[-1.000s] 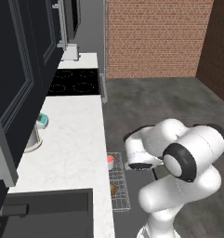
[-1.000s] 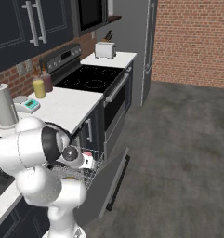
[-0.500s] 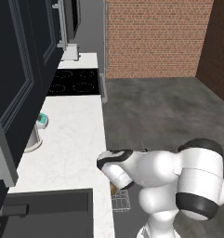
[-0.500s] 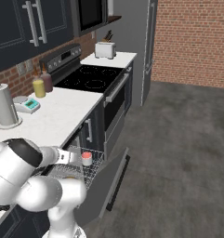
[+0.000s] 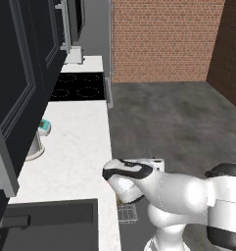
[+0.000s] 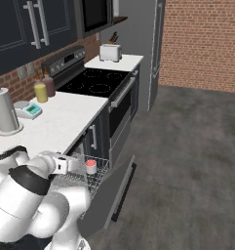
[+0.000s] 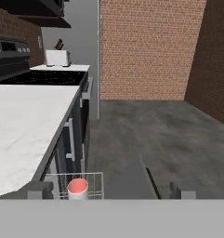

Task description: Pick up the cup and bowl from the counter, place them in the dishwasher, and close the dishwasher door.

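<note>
The cup (image 6: 91,166), pale with a pinkish-red top, stands upright in the dishwasher's grey wire rack (image 6: 100,177), which is pulled out under the counter (image 6: 55,124). In the hand view the cup (image 7: 77,187) sits low and left of centre in the rack (image 7: 95,178). My gripper (image 7: 111,190) is open, its tips wide apart with nothing between them, a short way behind and above the cup. The dishwasher door (image 6: 110,196) hangs partly lowered to the right of the rack. The bowl is hidden from me.
A paper towel roll (image 6: 5,114), a teal-and-white object (image 6: 31,110) and two bottles (image 6: 45,89) stand at the back of the counter. Beyond are the black stovetop (image 6: 94,80) and a toaster (image 6: 110,52). A black sink (image 5: 51,225) lies at the near end. Open floor (image 6: 187,146) spreads to the right.
My arm's elbow has swung out to the right, away from the counter edge, and the hand has drawn back a little from the cup. The cup stays in the rack.
</note>
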{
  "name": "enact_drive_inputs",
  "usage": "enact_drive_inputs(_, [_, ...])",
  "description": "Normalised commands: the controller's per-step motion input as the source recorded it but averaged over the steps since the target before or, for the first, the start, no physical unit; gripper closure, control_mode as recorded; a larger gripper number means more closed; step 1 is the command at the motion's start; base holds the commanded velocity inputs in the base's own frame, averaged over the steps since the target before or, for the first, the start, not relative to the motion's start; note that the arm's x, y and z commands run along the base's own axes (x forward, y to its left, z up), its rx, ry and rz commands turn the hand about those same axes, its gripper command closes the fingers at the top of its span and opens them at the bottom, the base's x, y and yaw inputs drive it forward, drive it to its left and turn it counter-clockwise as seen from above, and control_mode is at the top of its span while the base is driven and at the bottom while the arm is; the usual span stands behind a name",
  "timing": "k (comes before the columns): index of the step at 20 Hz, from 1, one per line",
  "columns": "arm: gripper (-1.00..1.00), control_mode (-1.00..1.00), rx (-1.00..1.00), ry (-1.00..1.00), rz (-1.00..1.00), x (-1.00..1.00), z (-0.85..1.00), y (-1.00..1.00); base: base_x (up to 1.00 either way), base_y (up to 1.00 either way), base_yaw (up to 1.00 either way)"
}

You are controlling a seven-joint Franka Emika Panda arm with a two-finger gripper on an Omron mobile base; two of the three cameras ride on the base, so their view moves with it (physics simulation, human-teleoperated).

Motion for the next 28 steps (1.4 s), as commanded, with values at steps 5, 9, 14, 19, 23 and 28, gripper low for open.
enact_drive_inputs(5, [-1.00,-1.00,0.03,-0.03,0.07,0.00,1.00,-0.37,0.00,0.00,0.00])
enact_drive_inputs(9, [-1.00,-1.00,-0.01,0.00,0.03,0.00,1.00,-0.48,0.00,0.00,0.00])
enact_drive_inputs(14, [-1.00,-1.00,-0.15,0.24,-0.02,-0.04,1.00,-0.95,0.00,0.00,0.00])
enact_drive_inputs(19, [-1.00,-1.00,-0.65,0.35,-0.01,0.00,0.99,-0.70,0.00,0.00,0.00])
enact_drive_inputs(23, [-1.00,-1.00,-0.90,0.22,-0.08,0.01,0.73,-0.58,0.00,0.00,0.00])
enact_drive_inputs(28, [-1.00,-1.00,-0.95,0.16,-0.09,0.00,0.58,-0.69,0.00,0.00,0.00])
